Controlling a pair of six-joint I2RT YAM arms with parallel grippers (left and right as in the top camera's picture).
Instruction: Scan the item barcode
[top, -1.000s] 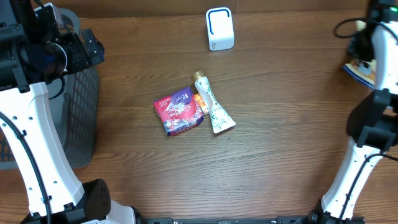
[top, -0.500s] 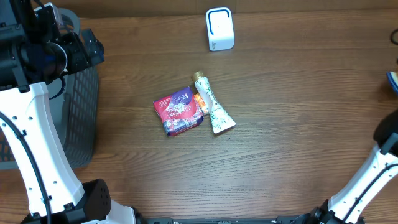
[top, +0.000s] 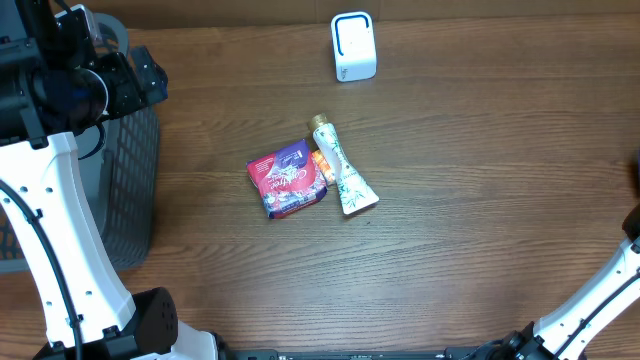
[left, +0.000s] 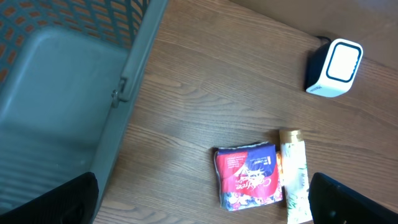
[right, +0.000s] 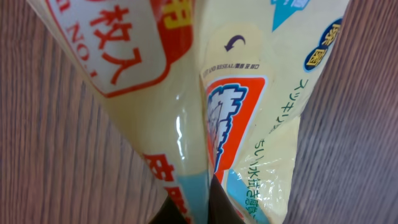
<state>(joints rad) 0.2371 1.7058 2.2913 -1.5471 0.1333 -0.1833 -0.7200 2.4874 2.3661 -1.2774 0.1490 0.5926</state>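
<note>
Right claw (right: 189, 210) clamps the yellow packet (right: 239, 93) (long axis pointing away from it); left claw (left: 202, 205) gapes empty.

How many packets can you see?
2. A red packet lies mid-table beside a tube. A yellow packet is pinched in the right gripper. An orange thing peeks out between the red packet and the tube, so more may be hidden.

Basket (top: 130, 200) along left edge, packet (top: 288, 178) and tube (top: 345, 175) together mid-table, open tabletop (top: 470, 200) around
</note>
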